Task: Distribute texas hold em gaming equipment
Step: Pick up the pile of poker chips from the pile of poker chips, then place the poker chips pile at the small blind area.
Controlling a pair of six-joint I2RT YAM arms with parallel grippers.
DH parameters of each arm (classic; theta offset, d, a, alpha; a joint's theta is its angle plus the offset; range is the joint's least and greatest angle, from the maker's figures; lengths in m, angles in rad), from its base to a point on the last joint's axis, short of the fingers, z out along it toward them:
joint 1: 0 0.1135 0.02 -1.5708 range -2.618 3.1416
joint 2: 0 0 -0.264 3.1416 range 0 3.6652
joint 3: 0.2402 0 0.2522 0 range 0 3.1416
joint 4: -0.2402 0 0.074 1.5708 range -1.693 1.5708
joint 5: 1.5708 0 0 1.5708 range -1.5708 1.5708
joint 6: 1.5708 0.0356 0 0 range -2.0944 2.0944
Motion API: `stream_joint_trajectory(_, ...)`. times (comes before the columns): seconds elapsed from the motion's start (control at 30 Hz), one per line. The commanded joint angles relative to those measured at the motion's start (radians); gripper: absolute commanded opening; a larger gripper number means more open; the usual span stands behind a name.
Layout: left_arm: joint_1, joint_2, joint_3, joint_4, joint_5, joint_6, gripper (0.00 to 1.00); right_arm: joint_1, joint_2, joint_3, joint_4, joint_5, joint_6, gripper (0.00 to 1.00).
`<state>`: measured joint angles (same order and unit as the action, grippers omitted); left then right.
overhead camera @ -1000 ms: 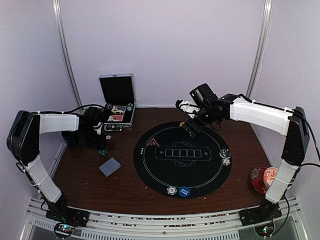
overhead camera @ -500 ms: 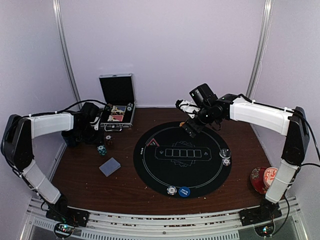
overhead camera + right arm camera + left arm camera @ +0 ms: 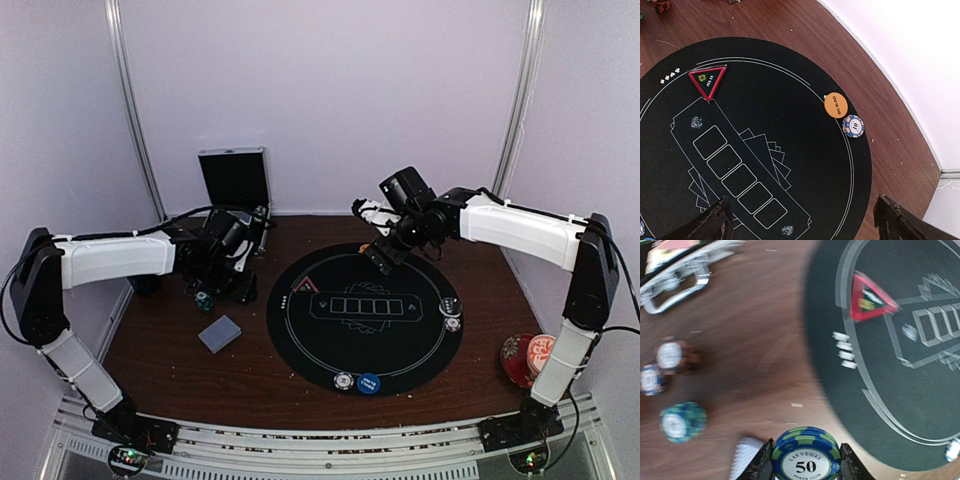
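My left gripper (image 3: 806, 462) is shut on a blue-and-green "50" poker chip (image 3: 806, 452), hanging over the wood beside the black round mat (image 3: 900, 370). In the top view it (image 3: 243, 283) sits just left of the mat (image 3: 400, 345). To its left stand a teal chip stack (image 3: 683, 421), a white-topped brown stack (image 3: 672, 356) and a blue-white chip (image 3: 651, 380). The grey-blue card deck (image 3: 220, 333) lies nearby. The red triangle marker (image 3: 707, 80), orange disc (image 3: 835, 105) and a "10" chip (image 3: 853, 125) lie on the mat. My right gripper (image 3: 807, 225) hovers open above the mat's far side.
An open metal case (image 3: 235, 180) stands at the back left. A blue disc (image 3: 369, 382) and a chip (image 3: 344, 381) lie on the mat's near rim. A red floral cup and saucer (image 3: 525, 358) sit at the right, by the right arm's base.
My left arm has swung right from the chip stacks towards the mat's left edge, carrying the chip. The right arm has not moved.
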<state>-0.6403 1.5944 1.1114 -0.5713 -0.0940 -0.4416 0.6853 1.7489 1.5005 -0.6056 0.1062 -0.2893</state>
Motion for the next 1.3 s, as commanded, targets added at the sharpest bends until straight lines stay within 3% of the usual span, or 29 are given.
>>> stream_joint_trajectory(0.0, -0.119, 0.066, 0.038, 0.054, -0.017, -0.078, 0.28, -0.029, -0.021, -0.014, 0.026, 0.007, -0.002, 1.00)
stream_joint_trajectory(0.23, -0.309, 0.227, 0.125, 0.065, -0.034, -0.118, 0.28, -0.068, -0.048, -0.020, 0.033, -0.008, -0.001, 1.00)
stream_joint_trajectory(0.43, -0.405, 0.318, 0.178, 0.066, -0.039, -0.141, 0.28, -0.071, -0.043, -0.019, 0.036, -0.007, -0.001, 1.00)
stream_joint_trajectory(1.27, -0.570, 0.333, 0.133, 0.074, -0.059, -0.161, 0.27, -0.072, -0.044, -0.020, 0.033, -0.002, -0.004, 1.00)
